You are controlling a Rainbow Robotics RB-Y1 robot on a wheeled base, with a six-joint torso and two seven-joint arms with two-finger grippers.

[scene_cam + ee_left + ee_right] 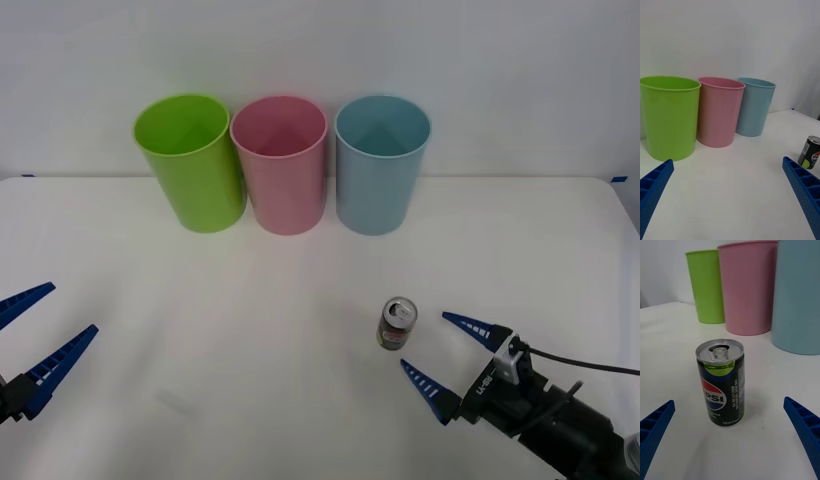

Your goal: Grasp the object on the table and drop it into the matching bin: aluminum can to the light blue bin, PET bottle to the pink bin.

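Hands first: over on the left, the left hand [35, 345] is hovering well above the near-left part of the white surface [250, 330], its blue ribbed fingers [653, 183] spread wide and gripping nothing. Moving rightward along the back of the surface, three tall bins are standing in a row against the wall: the lime green bin [190, 160], then the pink bin [280, 162] just beside it, then the light blue bin [381, 162]. Nearer the front and right of centre, the Pepsi can [397, 323] is standing upright on the surface, well apart from the bins, its silver top and pull tab facing up. Just to its right, the right hand [445, 350] is reaching in low, its fingers [803, 427] spread wide with the can [720, 380] sitting just ahead of the gap between them, untouched.
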